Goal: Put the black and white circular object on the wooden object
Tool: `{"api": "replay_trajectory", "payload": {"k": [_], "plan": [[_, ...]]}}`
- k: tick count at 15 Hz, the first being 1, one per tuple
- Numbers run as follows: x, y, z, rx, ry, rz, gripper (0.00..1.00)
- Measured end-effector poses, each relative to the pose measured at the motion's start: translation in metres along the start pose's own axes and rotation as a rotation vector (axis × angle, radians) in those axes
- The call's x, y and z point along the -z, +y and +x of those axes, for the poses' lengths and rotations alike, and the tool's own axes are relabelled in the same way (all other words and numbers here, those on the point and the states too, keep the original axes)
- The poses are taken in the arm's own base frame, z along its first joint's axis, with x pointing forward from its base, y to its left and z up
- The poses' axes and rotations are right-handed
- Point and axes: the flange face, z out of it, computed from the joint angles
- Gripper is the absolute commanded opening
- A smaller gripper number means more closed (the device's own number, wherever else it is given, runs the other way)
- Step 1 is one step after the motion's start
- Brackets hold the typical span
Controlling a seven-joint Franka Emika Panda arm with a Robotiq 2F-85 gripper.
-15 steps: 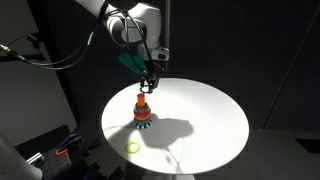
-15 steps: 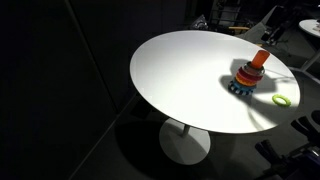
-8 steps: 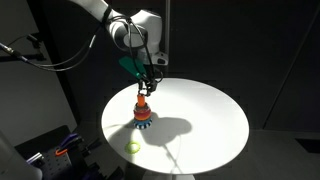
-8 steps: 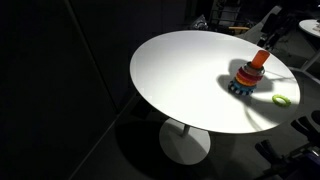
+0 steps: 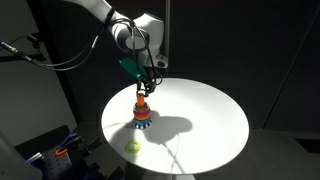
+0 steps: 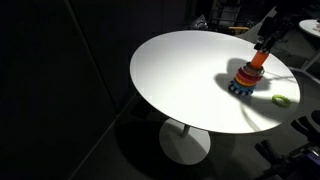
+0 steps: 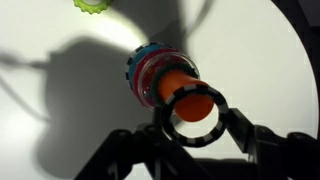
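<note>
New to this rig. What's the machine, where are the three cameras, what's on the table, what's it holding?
It is one robot arm with a two-finger gripper. Two pictures come from cameras outside the robot, looking at a round white table. The third comes from a camera on the wrist, looking out past the gripper. On the table stands a small stacking post with an orange top, red middle and blue toothed base. A flat lime green ring lies apart from it. The gripper is shut on a thin dark ring, held right over the post's orange top. Whether it already circles the tip I cannot tell.
</note>
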Motion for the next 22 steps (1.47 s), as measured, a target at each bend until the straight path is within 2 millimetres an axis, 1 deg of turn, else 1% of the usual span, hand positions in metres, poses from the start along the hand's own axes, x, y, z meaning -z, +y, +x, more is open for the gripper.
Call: {"api": "replay_trajectory", "payload": {"k": [9,15,16,18,19,22], "plan": [[-0.004,-0.003,-0.003,0.01,-0.053,0.013,0.42],[-0.016,0.004,-0.003,0.032,-0.089,-0.057,0.42],[-0.018,0.005,-0.003,0.037,-0.088,-0.077,0.88],[-0.022,0.008,-0.001,0.043,-0.08,-0.111,0.98],[-0.024,0.009,0.0,0.046,-0.078,-0.12,1.0],[-0.025,0.009,0.0,0.05,-0.072,-0.126,1.0]]}}
